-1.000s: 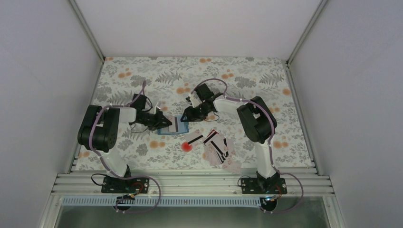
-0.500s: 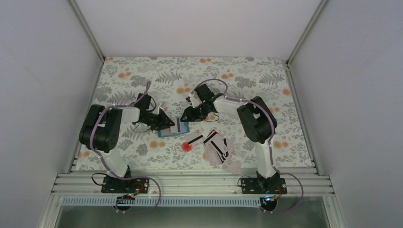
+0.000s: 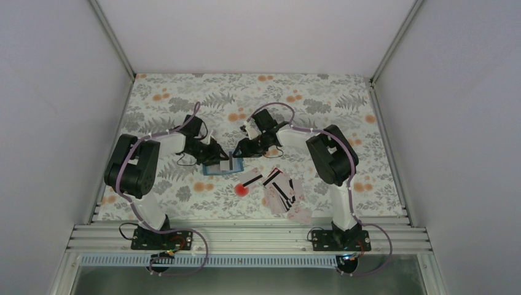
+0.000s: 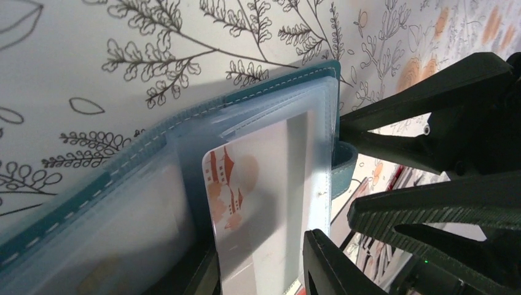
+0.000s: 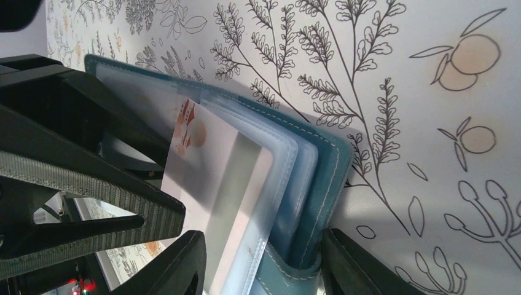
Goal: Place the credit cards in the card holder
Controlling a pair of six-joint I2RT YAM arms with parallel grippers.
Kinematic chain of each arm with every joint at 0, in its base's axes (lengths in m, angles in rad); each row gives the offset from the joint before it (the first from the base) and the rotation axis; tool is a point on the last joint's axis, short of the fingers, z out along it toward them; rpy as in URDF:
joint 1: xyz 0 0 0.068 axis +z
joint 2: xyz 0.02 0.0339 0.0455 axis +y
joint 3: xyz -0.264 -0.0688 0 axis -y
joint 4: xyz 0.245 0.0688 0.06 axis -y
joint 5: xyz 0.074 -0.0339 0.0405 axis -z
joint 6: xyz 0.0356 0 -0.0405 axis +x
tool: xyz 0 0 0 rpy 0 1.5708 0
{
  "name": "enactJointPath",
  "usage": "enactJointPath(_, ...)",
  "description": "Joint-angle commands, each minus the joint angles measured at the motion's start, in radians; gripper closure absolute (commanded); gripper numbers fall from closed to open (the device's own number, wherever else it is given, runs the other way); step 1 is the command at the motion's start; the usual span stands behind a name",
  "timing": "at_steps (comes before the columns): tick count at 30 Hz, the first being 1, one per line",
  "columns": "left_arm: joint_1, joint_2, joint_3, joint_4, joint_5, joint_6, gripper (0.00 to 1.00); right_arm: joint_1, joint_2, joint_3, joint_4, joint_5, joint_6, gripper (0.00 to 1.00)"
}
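Note:
The blue card holder (image 3: 212, 170) lies open at mid-table, its clear sleeves fanned out. A pale credit card (image 4: 258, 203) with an orange print sits partway inside one sleeve; the right wrist view shows this card (image 5: 209, 178) too. My left gripper (image 4: 261, 276) is open, its fingers standing on either side of the card's free end. My right gripper (image 5: 264, 270) is shut on the card holder (image 5: 319, 178), clamping the cover, tab and sleeves at the far end. From above, the left gripper (image 3: 216, 157) and right gripper (image 3: 238, 152) meet over the holder. Several more credit cards (image 3: 281, 192) lie nearby.
A round red spot (image 3: 241, 189) marks the cloth just in front of the holder. The loose cards are spread on the floral cloth (image 3: 319, 98) towards the right arm's base. White walls close in the table on three sides.
My left gripper has moved right, towards the holder, carrying the card further into the sleeve. Its jaws have come apart. The right gripper has kept its hold and place.

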Motion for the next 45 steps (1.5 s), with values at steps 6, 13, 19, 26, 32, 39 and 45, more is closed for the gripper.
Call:
enactJointPath(6, -0.068, 0.018, 0.107, -0.131, -0.139, -0.009, 0.61, 0.025, 0.079, -0.065, -0.068, 0.071, 0.007, 0.51)
enactJointPath(13, -0.129, 0.046, 0.169, -0.191, -0.212, -0.026, 0.58, 0.027, 0.079, -0.066, -0.062, 0.065, 0.006, 0.51)
enactJointPath(19, -0.176, 0.076, 0.228, -0.225, -0.251, -0.042, 0.55, 0.026, 0.076, -0.065, -0.058, 0.052, 0.003, 0.51)
enactJointPath(26, -0.228, 0.104, 0.289, -0.253, -0.286, -0.062, 0.51, 0.025, 0.071, -0.066, -0.061, 0.043, -0.01, 0.51)
enactJointPath(32, -0.247, 0.099, 0.291, -0.256, -0.309, -0.081, 0.45, 0.025, 0.06, -0.064, -0.078, 0.052, -0.033, 0.51)
enactJointPath(39, -0.254, 0.083, 0.284, -0.268, -0.335, -0.086, 0.37, 0.021, 0.033, -0.08, -0.084, 0.061, -0.049, 0.51)
enactJointPath(45, -0.268, 0.078, 0.304, -0.284, -0.342, -0.092, 0.25, 0.016, 0.015, -0.082, -0.088, 0.066, -0.051, 0.51)
